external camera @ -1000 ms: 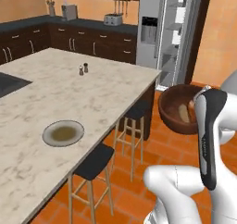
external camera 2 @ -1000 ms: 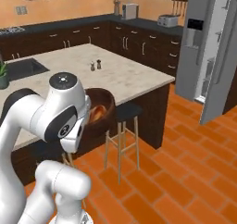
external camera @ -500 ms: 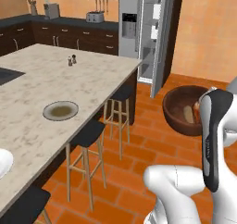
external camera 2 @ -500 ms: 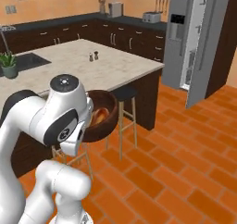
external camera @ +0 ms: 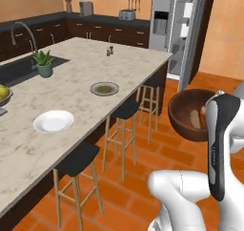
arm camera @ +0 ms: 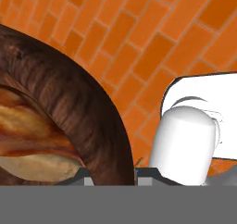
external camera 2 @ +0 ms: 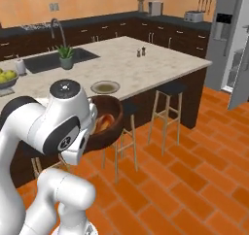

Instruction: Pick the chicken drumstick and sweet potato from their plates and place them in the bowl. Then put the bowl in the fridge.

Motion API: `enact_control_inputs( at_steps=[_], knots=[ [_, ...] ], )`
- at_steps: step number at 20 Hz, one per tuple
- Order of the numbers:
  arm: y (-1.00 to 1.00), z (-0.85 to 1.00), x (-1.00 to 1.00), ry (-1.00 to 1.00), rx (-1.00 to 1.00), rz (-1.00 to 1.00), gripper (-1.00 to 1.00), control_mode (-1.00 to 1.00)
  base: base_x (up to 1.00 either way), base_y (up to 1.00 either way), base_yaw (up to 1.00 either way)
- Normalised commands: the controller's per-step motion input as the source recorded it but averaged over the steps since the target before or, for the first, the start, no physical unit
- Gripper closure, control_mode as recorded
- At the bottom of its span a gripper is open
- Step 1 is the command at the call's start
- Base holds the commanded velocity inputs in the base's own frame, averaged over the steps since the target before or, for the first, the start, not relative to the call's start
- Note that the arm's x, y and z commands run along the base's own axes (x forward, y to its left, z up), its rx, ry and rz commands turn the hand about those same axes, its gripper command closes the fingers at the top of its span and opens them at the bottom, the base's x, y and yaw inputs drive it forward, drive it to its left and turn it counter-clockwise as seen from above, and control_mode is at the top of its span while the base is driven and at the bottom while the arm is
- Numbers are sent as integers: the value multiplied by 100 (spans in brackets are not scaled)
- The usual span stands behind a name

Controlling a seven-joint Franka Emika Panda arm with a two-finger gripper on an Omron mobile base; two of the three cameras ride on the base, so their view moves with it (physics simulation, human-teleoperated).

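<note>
The gripper (arm camera: 111, 172) clamps the bowl (external camera: 190, 114) rim above the brick floor (external camera 2: 194, 180); drumstick (external camera 2: 103, 123) and potato (external camera: 195, 120) lie inside. Since earlier, the base has turned: white plate (external camera: 53, 121) and sink (external camera: 24, 68) now show, fridge (external camera: 178, 27) farther away

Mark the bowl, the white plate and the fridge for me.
bowl (external camera: 187, 111): left base view, inner wall.
white plate (external camera: 53, 121): left base view, centre of the dish.
fridge (external camera: 161, 15): left base view, grey door above the dispenser panel.
</note>
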Motion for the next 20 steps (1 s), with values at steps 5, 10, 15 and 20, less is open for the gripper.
enact_control_inputs(
  at_steps=[5, 10, 15, 20],
  knots=[
    [0, 0, 0, 0, 0, 0, 100, 100, -100, 100, 3],
    [0, 0, 0, 0, 0, 0, 100, 100, -100, 100, -21],
    [0, 0, 0, 0, 0, 0, 100, 100, -10, 100, -49],
    [0, 0, 0, 0, 0, 0, 100, 100, -39, 100, -39]
  ],
)
